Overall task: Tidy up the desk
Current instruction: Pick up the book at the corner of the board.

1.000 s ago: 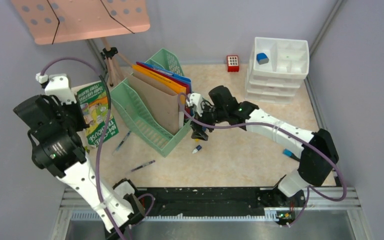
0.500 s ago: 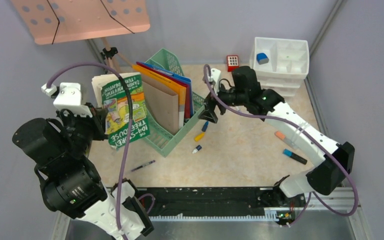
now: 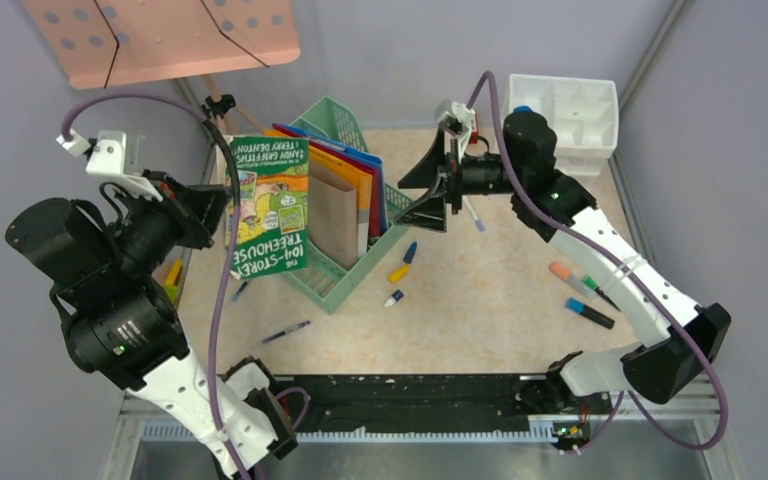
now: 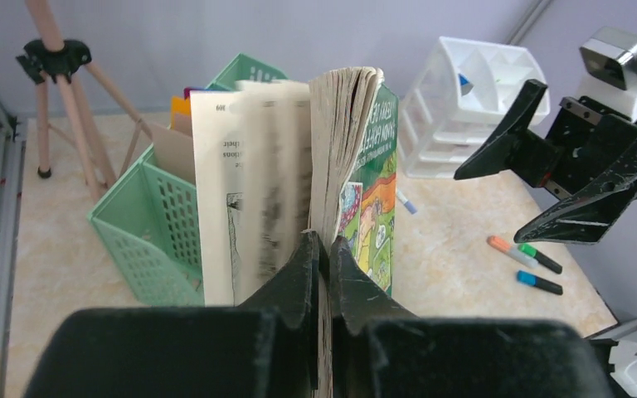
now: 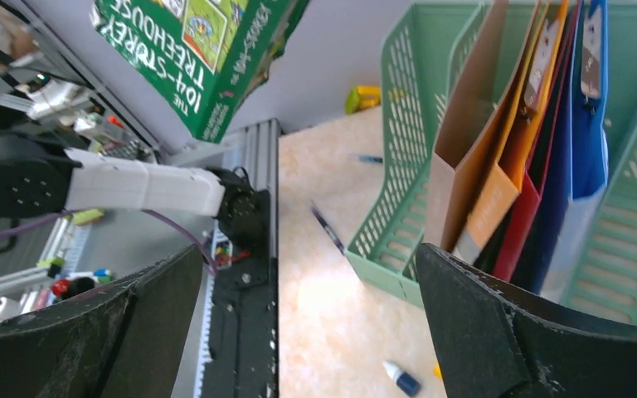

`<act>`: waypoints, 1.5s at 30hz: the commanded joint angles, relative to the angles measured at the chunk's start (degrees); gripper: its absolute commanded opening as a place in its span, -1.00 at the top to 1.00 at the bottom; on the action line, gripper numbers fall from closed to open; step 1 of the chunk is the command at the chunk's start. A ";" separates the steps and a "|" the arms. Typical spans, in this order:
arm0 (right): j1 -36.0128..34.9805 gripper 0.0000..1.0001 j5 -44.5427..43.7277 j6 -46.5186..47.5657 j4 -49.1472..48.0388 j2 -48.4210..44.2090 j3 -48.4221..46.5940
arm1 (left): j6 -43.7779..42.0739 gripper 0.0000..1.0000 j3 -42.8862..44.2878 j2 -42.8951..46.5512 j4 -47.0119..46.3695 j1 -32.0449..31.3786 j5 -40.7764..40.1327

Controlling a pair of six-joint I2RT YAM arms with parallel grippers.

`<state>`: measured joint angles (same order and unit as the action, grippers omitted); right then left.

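The desk [image 3: 490,290] is a beige marbled top. My left gripper [image 3: 215,205] [image 4: 325,245] is shut on a green paperback book [image 3: 270,205] [image 4: 373,207], held upright in the air just left of the green file rack [image 3: 310,265]; its pages fan out loose. The rack holds brown, orange, red and blue folders [image 3: 345,195] [image 5: 514,157]. My right gripper [image 3: 422,190] [image 5: 308,249] hangs open and empty above the desk, right of the rack, its jaws facing the folders. The book [image 5: 199,58] also shows in the right wrist view, top left.
Loose on the desk lie a blue marker [image 3: 410,251], a yellow one [image 3: 399,272], a white-blue one [image 3: 393,298], a pen [image 3: 287,331] and more markers [image 3: 585,295] at right. A white drawer organiser [image 3: 560,115] stands back right. A pink music stand [image 3: 160,35] rises back left.
My left arm has lifted the book higher and carried it a little right, still beside the rack. My right gripper has risen away from the rack's front and spread wider.
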<state>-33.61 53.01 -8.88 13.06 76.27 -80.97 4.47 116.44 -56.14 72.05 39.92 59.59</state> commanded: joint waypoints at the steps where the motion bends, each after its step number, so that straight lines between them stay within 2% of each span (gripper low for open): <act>1: 0.12 -0.98 4.62 -11.49 -10.37 3.01 -4.64 | 7.66 1.00 1.28 -1.12 -12.32 -0.02 6.46; 6: 0.12 -0.97 4.21 -16.06 -12.53 6.50 -6.95 | 10.38 1.00 3.14 -4.18 -13.85 0.03 7.21; 11: -0.31 -0.97 4.08 -23.95 -20.98 9.15 -7.52 | 13.13 1.00 2.81 -5.18 -17.33 -0.06 6.70; 21: -7.76 -0.96 1.52 -34.16 -28.51 18.70 -14.73 | 13.02 1.00 -1.34 -4.44 -17.54 -0.11 6.58; 27: -9.71 -0.94 2.09 -40.45 -34.89 24.53 -17.22 | 13.19 1.00 -1.98 -3.99 -17.53 -0.11 6.55; 45: -14.04 -0.86 2.85 -46.27 -39.79 31.58 -24.41 | 11.92 1.00 -5.59 -2.35 -17.55 -0.26 6.06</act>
<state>-46.37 55.68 -53.89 -23.79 106.61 -101.80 16.29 110.67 -59.35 59.51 39.75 64.90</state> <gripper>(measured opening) 0.935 0.039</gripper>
